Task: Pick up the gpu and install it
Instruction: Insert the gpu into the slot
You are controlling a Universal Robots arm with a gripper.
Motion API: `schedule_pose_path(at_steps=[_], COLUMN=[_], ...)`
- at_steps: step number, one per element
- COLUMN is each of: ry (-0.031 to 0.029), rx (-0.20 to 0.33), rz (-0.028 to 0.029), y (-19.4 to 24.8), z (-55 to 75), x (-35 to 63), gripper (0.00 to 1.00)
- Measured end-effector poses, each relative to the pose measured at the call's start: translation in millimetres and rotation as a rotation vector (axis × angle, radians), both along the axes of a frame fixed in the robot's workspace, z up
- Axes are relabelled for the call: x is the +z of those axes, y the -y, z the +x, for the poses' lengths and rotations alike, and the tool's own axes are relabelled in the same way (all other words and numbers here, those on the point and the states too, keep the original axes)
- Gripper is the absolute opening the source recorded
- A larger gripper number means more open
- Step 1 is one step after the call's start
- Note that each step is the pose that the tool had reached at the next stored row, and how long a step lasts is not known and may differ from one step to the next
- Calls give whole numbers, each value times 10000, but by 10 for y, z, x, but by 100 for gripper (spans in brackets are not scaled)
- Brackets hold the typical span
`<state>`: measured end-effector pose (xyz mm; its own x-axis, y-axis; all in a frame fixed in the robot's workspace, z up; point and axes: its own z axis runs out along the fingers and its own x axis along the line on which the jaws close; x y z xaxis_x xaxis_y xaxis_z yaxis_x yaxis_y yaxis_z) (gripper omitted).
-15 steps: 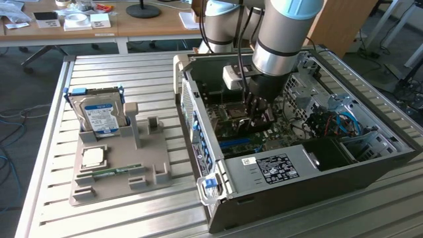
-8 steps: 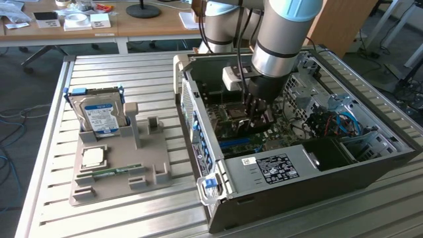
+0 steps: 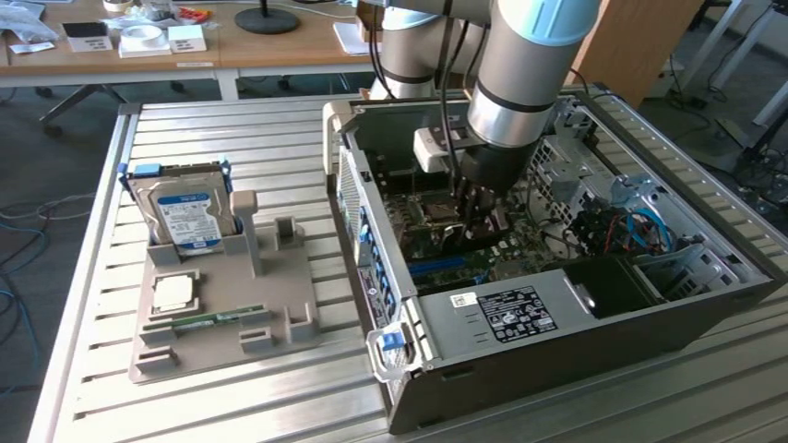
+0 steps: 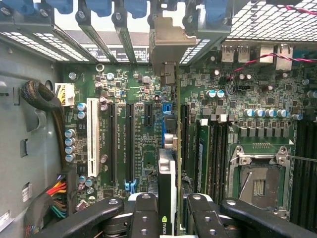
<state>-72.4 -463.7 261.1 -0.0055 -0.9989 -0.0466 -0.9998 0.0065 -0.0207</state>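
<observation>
Claw [image 4: 171, 220] is clamped on the gpu [image 4: 167, 173], fingers [image 4: 143, 215] pinching it from both sides. I see the card edge-on, straight ahead of the claw, inside the pc case [image 3: 555, 318] and over the mobo [image 4: 124, 89]. Its metal bracket [image 4: 166, 49] is at the far end from the claw, up by the rear slot openings.

Risks, imo: the card looks approx over the blue slot [image 4: 162, 124], but I can't tell if it's truly lined up. A push could jam the edge connector beside it, or toward the black slots [image 4: 130, 139] next over. Bracket may snag the rear frame. Grip is at one end, so the card could pivot w/ pressure.
</observation>
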Motion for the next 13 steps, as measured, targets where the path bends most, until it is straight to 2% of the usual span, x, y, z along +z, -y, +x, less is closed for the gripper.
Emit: schedule_pose_path(at_steps=[10, 13], ry=[0, 0], rx=[0, 0], rz=[1, 1], y=[0, 15], z=[-51, -52], x=[-1, -1], gripper=[27, 27])
